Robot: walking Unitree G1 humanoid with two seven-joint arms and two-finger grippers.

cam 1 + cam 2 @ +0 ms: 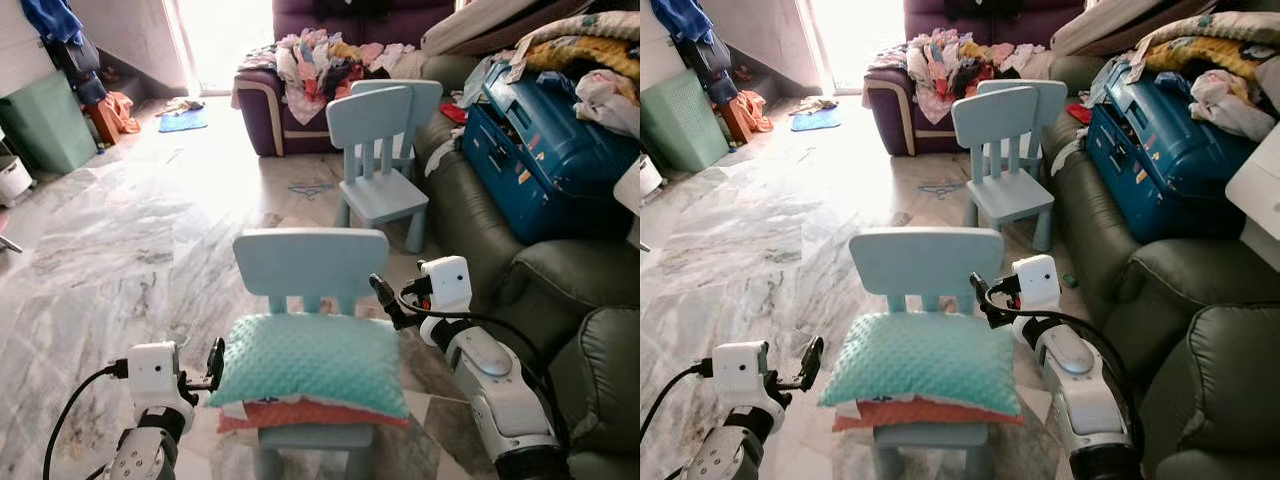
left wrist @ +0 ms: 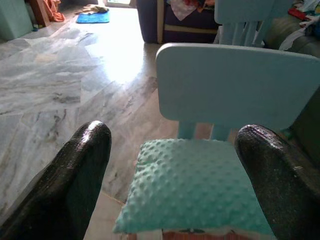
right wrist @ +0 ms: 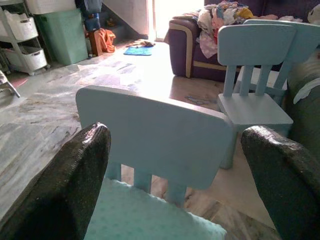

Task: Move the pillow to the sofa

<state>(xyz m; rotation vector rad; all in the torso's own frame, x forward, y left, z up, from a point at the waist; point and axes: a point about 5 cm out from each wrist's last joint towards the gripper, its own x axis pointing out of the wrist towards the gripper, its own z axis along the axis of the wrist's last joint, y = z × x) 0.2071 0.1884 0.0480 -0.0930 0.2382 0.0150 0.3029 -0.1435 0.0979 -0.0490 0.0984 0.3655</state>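
Observation:
A teal dotted pillow [image 1: 315, 362] lies on the seat of a small light-blue chair [image 1: 310, 260], with an orange layer [image 1: 300, 415] showing under its front edge. My left gripper [image 1: 215, 364] is open just off the pillow's left edge, and both of its black fingers [image 2: 75, 170] frame the pillow [image 2: 192, 190]. My right gripper [image 1: 386, 300] is open at the chair's right side, level with the backrest [image 3: 155, 135]. Neither touches the pillow. The dark green sofa [image 1: 545, 285] stands close on the right.
A blue suitcase [image 1: 545, 150] and heaped clothes cover the green sofa's far cushions. A second light-blue chair [image 1: 375, 150] stands ahead, with a purple sofa [image 1: 265, 110] piled with clothes behind it. Open marble floor [image 1: 130, 230] lies to the left, and a green bin [image 1: 45, 120] stands at the far left.

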